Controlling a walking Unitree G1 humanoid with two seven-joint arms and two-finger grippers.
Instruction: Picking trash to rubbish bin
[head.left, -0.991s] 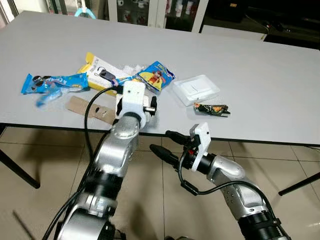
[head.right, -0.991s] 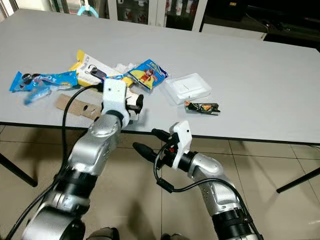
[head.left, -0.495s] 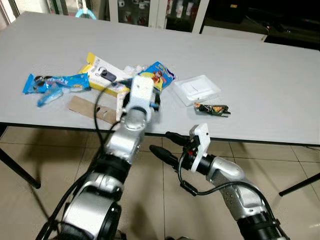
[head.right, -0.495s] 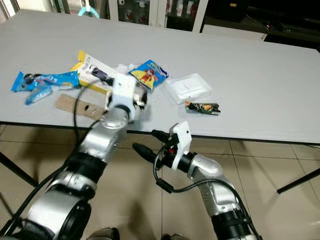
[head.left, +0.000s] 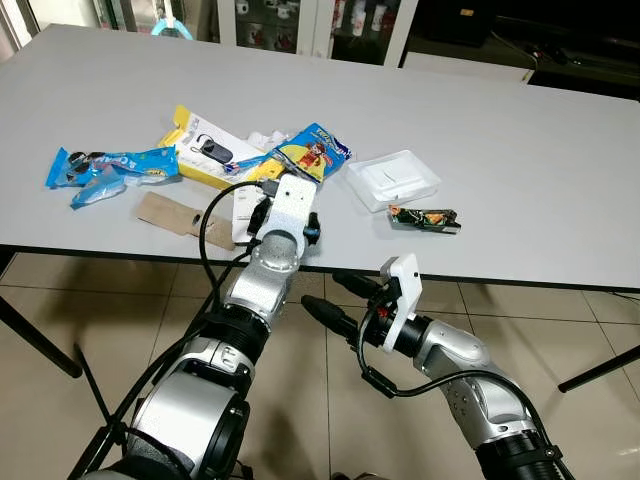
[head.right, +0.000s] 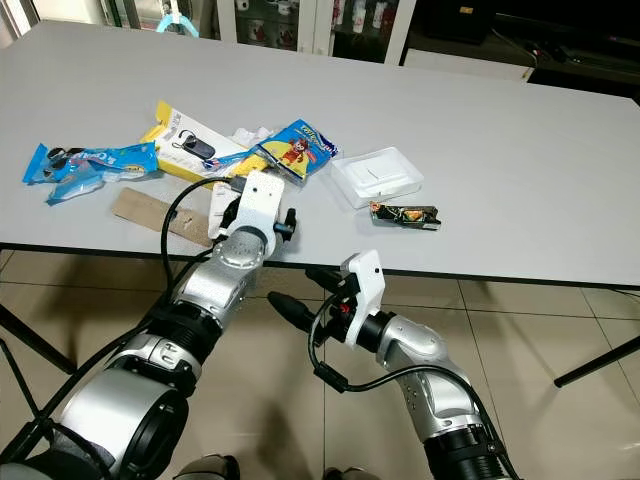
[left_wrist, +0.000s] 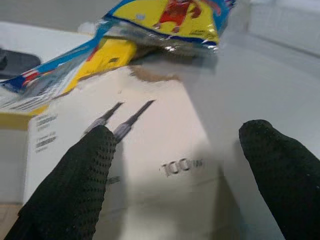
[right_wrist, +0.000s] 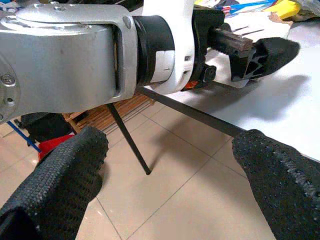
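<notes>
Grey desk (head.left: 520, 150) with trash scattered near the front edge. Far left: blue snack wrapper (head.left: 105, 168), crumpled, lying flat. Just in front and right of it, a brown cardboard strip (head.left: 180, 216) with holes, close to the desk edge. Behind that, a yellow package (head.left: 205, 155) with a black item printed on it. A white card box (left_wrist: 150, 165) printed "100" lies flat near the desk edge, its far end just in front of a yellow-blue cartoon snack bag (head.left: 310, 152); small crumpled white paper (head.left: 262, 138) just behind the bag.

Left gripper (left_wrist: 177, 165) is over the desk edge at the white card box, fingers spread apart, released, one finger over the box and the other beside it over bare desk; nothing clenched between them. In the head views the left arm reaches up from below with its white wrist block over the box.

Right of the bag: clear plastic tray (head.left: 392, 180), flat, apart from the rest. Just in front and right of it, a small dark candy wrapper (head.left: 425, 218).

Right gripper (head.left: 335, 298) hangs just above desk level in front of the edge, over the tiled floor (head.left: 60, 300), fingers apart, released, holding nothing, pointing toward the left arm.
</notes>
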